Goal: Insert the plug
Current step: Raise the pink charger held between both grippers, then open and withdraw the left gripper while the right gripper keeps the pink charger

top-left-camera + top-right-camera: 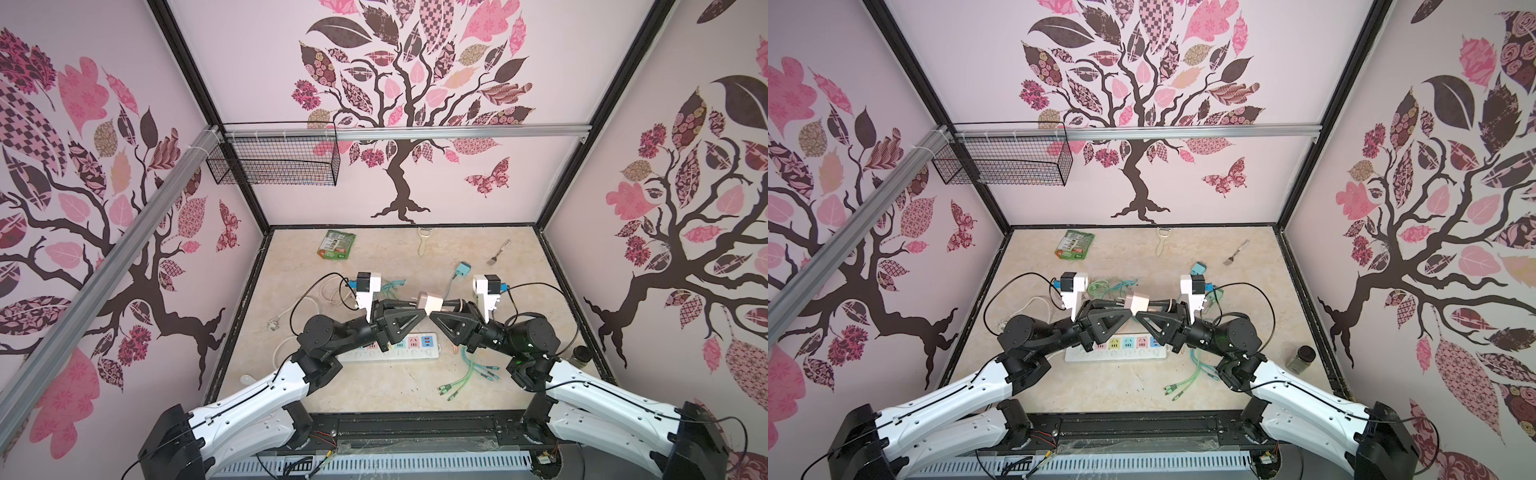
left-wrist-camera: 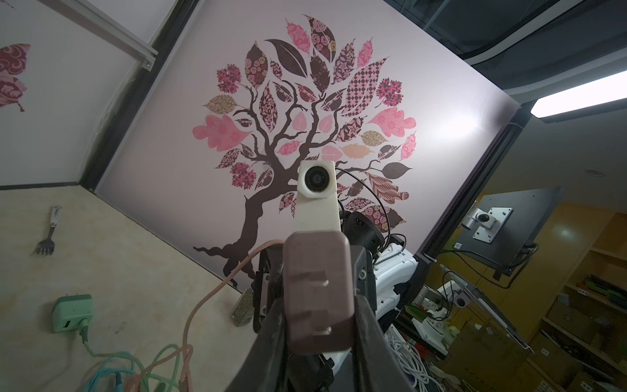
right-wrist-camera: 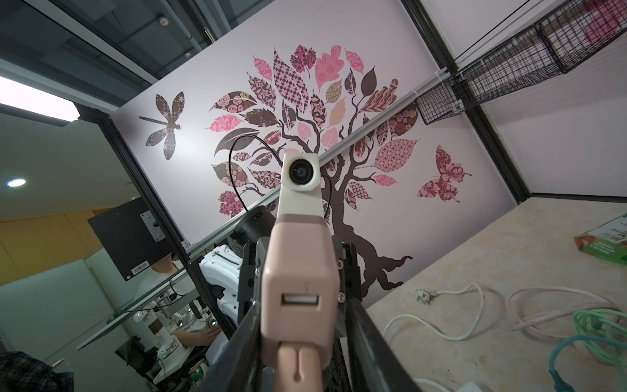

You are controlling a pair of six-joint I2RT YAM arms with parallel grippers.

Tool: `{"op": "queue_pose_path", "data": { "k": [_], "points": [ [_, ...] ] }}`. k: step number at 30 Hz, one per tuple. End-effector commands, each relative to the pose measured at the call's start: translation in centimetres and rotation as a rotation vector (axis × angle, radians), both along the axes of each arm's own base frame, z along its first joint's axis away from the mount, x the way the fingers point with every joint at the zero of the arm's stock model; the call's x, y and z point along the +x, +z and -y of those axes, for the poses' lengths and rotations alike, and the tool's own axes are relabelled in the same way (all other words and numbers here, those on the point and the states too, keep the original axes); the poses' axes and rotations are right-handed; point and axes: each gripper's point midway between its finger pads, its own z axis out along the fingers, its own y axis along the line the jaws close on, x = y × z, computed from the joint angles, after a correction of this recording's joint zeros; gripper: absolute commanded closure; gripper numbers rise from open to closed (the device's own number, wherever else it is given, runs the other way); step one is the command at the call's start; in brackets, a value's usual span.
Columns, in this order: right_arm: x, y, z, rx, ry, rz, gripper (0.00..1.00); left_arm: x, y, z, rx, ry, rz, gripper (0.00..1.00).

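Left tool (image 2: 319, 349) clamped on charger (image 2: 317, 288); right tool (image 1: 435, 312) flanks cable plug (image 3: 299, 366), grip unclear. Plug looks off the port (image 3: 300, 300): could jam or slip.

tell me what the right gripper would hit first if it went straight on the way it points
The right gripper meets the pink USB charger already between its jaws; just beyond, likely the left gripper facing it.

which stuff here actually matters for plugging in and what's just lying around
For the job:
- pale pink plug adapter, held up in mid-air
- white power strip with coloured sockets, on the table below

Just lying about:
- green snack packet
- cream peeler
- metal fork
- teal charger block
- loose green cables
- glass spice jar
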Motion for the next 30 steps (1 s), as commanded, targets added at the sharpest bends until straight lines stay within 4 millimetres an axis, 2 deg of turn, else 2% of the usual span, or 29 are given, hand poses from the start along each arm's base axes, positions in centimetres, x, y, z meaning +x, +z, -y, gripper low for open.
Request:
{"op": "queue_pose_path", "data": {
  "k": [1,11,23,28,30],
  "points": [
    [-0.9,3.7,0.8,0.091,0.007,0.07,0.61,-0.9,0.0,-0.4,-0.014,-0.007,0.054,1.0],
    [-1.3,4.3,0.8,0.101,0.027,0.083,0.67,-0.8,-0.2,-0.5,-0.013,0.009,0.062,1.0],
    [-1.2,3.9,-0.2,0.055,0.064,0.069,0.71,-0.6,-0.8,0.1,0.031,0.007,0.049,1.0],
    [-1.0,3.9,-0.3,0.04,0.057,0.066,0.77,-0.5,-1.0,0.1,0.053,0.02,0.047,0.94],
    [-0.9,3.8,-0.3,0.028,0.049,0.063,0.79,-0.3,-1.1,0.0,0.071,0.036,0.049,0.88]
  ]
}}
